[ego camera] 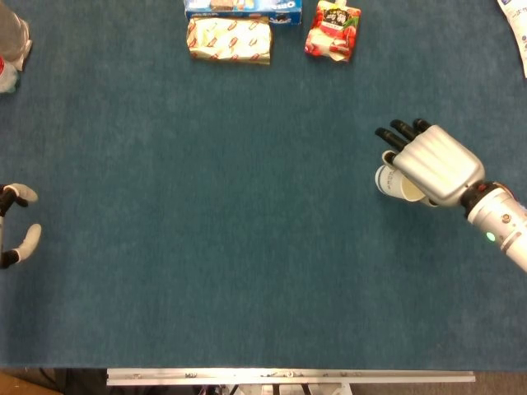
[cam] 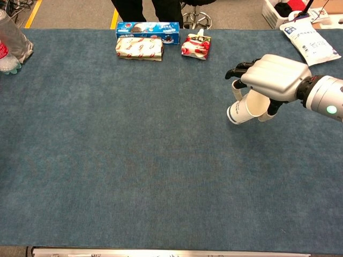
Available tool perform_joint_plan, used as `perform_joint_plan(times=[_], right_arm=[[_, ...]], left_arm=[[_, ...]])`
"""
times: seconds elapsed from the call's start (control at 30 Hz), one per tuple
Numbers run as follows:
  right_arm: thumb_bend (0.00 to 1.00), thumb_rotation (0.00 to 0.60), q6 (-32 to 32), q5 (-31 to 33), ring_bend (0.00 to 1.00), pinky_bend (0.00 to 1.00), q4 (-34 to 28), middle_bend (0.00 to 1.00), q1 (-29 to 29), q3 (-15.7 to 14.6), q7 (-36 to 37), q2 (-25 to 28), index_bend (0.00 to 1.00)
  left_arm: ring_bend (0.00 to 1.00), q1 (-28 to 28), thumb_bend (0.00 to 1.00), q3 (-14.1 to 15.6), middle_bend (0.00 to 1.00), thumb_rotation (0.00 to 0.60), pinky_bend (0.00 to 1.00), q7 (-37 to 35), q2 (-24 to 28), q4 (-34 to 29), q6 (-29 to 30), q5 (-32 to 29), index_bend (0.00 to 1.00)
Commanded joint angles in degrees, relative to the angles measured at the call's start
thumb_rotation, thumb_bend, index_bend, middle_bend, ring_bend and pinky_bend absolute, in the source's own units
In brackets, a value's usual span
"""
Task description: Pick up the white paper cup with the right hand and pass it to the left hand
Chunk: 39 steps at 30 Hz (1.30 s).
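The white paper cup [cam: 245, 108] hangs tilted above the blue table, its base pointing down and to the left. My right hand [cam: 269, 79] grips it from above, fingers curled over the rim. From the head view the cup [ego camera: 394, 182] peeks out under the right hand [ego camera: 432, 164] at the right side. My left hand [ego camera: 15, 224] shows only as fingertips at the far left edge of the head view, fingers apart with nothing between them.
At the far edge lie a blue box [cam: 148, 26], a cream snack pack [cam: 139, 48] and a red pouch [cam: 196, 45]. A plastic bottle [cam: 10, 45] stands at the far left, and a white bag [cam: 310, 40] lies at the far right corner.
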Motion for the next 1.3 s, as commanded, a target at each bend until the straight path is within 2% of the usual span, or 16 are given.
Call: perform_joint_plan(times=[0.03, 0.2, 0.33, 0.63, 1.03, 1.3], right_arm=[[0.00, 0.600, 0.3, -0.2, 0.14, 0.28, -0.5, 0.16, 0.3, 0.4, 0.0, 0.2, 0.47], [0.00, 0.600, 0.7, -0.5, 0.14, 0.28, -1.5, 0.16, 1.4, 1.5, -0.1, 0.1, 0.47], [0.00, 0.600, 0.8, -0.4, 0.14, 0.28, -2.4, 0.16, 2.6, 2.6, -0.6, -0.4, 0.48], [0.00, 0.600, 0.5, -0.5, 0.14, 0.28, -3.9, 0.16, 4.6, 3.5, -1.3, -1.4, 0.48], [0.00, 0.600, 1.0, -1.3, 0.14, 0.28, -4.1, 0.16, 6.1, 4.4, -0.1, -3.0, 0.48], [0.00, 0.600, 0.7, -2.6, 0.14, 0.28, -3.3, 0.16, 7.5, 4.7, 1.1, -4.9, 0.48]], left_arm=[[0.31, -0.5, 0.29, -0.2, 0.44, 0.600, 0.52, 0.8, -0.1, -0.9, -1.1, -0.7, 0.40], [0.28, -2.9, 0.27, -0.7, 0.42, 0.600, 0.51, 4.8, 0.5, -6.2, -6.1, -4.0, 0.37], [0.23, -5.6, 0.23, -1.8, 0.35, 0.600, 0.46, 7.8, 0.1, -10.0, -10.6, -7.7, 0.36], [0.16, -10.4, 0.18, -4.1, 0.26, 0.600, 0.37, 8.8, -4.0, -13.1, -16.0, -12.4, 0.34], [0.13, -15.9, 0.17, -7.5, 0.22, 0.600, 0.34, 7.5, -11.1, -12.5, -20.7, -19.9, 0.32], [0.13, -19.6, 0.17, -9.4, 0.22, 0.600, 0.33, 6.8, -16.4, -9.8, -22.3, -22.5, 0.33]])
